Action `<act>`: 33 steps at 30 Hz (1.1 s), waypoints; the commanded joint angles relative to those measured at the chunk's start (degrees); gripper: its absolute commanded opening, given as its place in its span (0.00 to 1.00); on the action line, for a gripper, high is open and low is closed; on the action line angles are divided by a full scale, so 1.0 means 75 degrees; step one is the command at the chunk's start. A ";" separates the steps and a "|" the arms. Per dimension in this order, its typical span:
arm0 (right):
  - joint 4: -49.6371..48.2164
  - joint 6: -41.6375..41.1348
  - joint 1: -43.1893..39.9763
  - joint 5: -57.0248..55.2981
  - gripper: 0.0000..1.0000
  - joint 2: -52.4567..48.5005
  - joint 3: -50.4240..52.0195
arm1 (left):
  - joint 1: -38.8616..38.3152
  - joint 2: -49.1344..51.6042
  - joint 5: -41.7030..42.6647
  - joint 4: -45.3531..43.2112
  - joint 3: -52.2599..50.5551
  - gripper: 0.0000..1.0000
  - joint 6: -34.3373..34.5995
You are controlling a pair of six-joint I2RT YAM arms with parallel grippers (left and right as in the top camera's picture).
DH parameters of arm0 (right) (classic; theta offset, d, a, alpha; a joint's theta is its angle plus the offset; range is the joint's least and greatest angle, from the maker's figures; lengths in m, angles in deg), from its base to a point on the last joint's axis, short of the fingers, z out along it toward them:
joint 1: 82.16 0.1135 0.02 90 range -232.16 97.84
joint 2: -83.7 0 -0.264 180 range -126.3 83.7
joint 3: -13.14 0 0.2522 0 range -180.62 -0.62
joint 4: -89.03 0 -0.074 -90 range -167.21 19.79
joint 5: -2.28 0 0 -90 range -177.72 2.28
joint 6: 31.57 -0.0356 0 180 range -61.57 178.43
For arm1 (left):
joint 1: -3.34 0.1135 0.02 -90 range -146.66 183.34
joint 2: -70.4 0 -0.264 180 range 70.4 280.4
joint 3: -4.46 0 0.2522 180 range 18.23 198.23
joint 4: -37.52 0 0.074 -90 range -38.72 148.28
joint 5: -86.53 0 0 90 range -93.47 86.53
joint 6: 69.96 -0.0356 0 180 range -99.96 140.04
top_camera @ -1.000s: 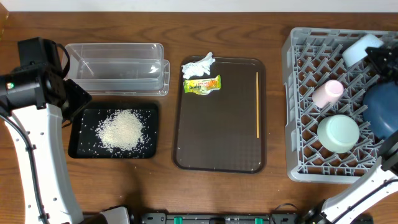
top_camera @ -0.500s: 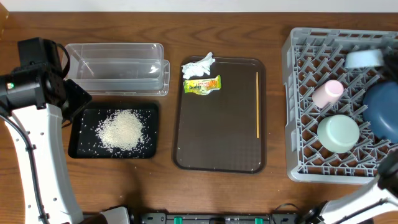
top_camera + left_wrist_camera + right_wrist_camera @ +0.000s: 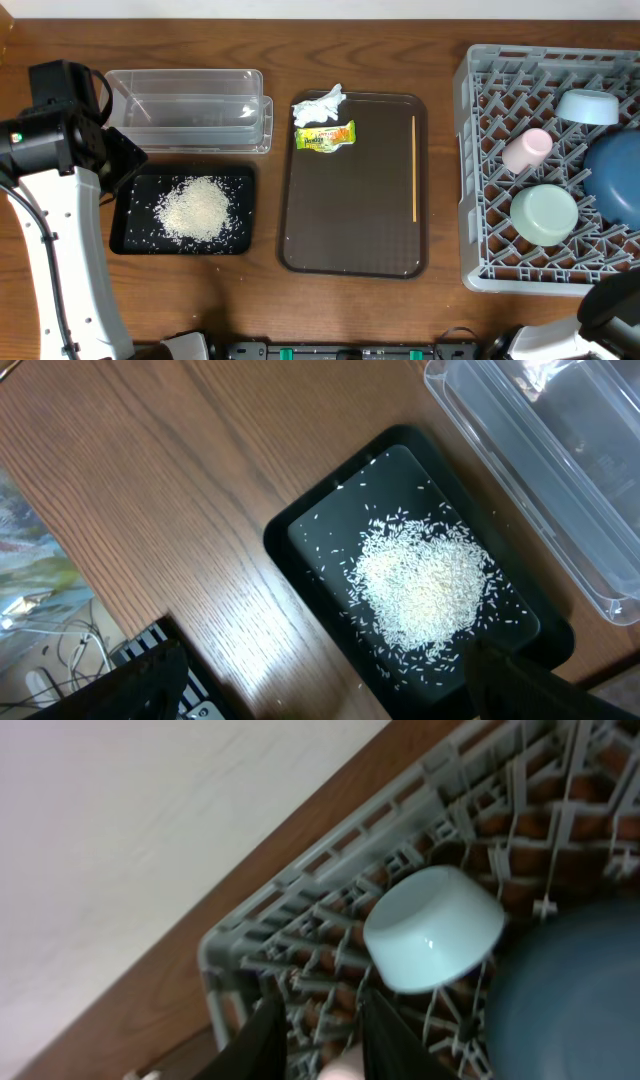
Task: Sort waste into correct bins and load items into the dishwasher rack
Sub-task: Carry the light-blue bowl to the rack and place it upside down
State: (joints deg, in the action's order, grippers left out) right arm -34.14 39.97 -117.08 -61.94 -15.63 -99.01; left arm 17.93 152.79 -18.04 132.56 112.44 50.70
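Wood table (image 3: 440, 40): rack (image 3: 476, 60) is loaded, rice (image 3: 197, 208) in black tray (image 3: 125, 215). Tissue (image 3: 320, 105) and wrapper (image 3: 326, 136) lie at brown tray (image 3: 350, 220) far end, unsorted. Left claw (image 3: 330, 680) wide, empty, over rice. Right claw (image 3: 320, 1030) narrow, seemingly empty, near light blue bowl (image 3: 432, 928). Risk: flat wrapper slips a pinch, or claw knocks tilted bowl.

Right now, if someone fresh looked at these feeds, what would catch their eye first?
The big grey dishwasher rack on the right, already holding a dark blue bowl, a mint-green bowl, a light blue bowl and a pink cup. Next, the white rice heaped in the black tray at left, and the crumpled tissue and snack wrapper at the far end of the brown serving tray in the middle.
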 commanded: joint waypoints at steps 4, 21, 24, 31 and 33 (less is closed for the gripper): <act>-0.1070 0.0446 0.1294 -0.2285 0.24 -0.0787 -0.0020 | 0.0032 -0.0052 -0.0128 0.0047 0.0023 0.90 0.0012; -0.1148 0.0440 0.1757 -0.4039 0.28 -0.2189 -0.0017 | 0.0032 -0.0052 -0.0128 0.0047 0.0023 0.90 0.0009; -0.0790 0.0443 0.1679 -0.4039 0.30 -0.2189 -0.0017 | 0.0032 -0.0052 -0.0128 0.0047 0.0023 0.90 0.0009; -0.0219 0.0589 0.1454 -0.4033 0.29 -0.2189 -0.0017 | 0.0032 -0.0052 -0.0128 0.0047 0.0023 0.90 0.0009; -0.0009 0.0586 0.1396 -0.4007 0.29 -0.2189 -0.0017 | 0.0032 -0.0052 -0.0128 0.0047 0.0023 0.90 0.0012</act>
State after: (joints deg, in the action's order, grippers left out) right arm -35.15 43.23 -105.82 -91.40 -32.17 -98.99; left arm 17.93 152.79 -18.06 132.54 112.44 50.70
